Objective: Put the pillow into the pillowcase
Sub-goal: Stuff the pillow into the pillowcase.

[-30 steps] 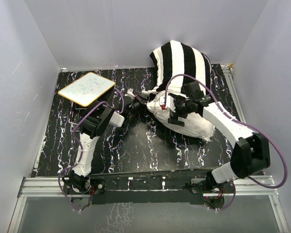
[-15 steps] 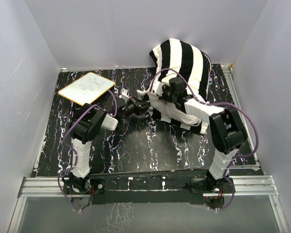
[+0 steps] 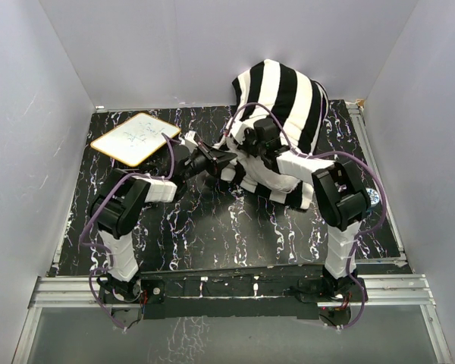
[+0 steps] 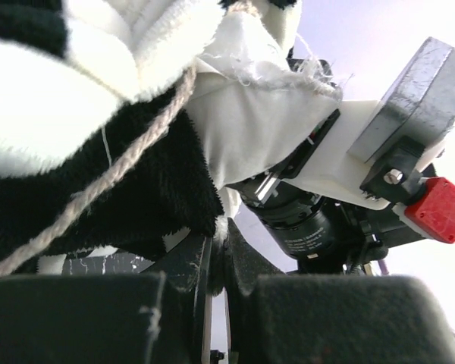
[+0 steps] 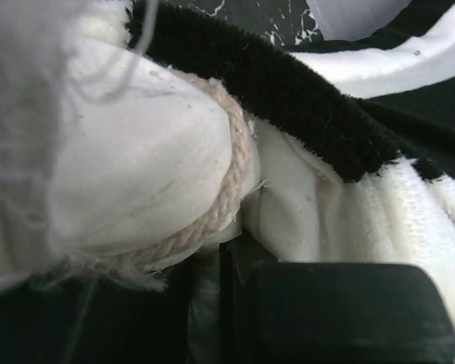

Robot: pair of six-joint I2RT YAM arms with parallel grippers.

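Observation:
The black-and-white striped pillowcase point(image 3: 284, 91) stands bunched at the back right and covers most of the white pillow point(image 3: 279, 186), whose near end sticks out below it. My left gripper point(image 3: 226, 158) is at the pillowcase's left opening edge. In the left wrist view this gripper point(image 4: 218, 235) is shut on the black plush hem point(image 4: 174, 205). My right gripper point(image 3: 240, 144) sits just beside it. In the right wrist view that gripper point(image 5: 227, 254) is shut on the white inner cloth point(image 5: 288, 212) of the pillowcase, next to a braided cord point(image 5: 235, 167).
A small whiteboard point(image 3: 135, 139) lies at the back left of the black marbled table point(image 3: 212, 235). Pale walls close in the back and both sides. The right arm's elbow point(image 3: 337, 197) rises in front of the pillow.
My right gripper has left the top of the pillow, moved left to the pillowcase's opening and shut. The left gripper has risen. The pillowcase now covers more of the pillow.

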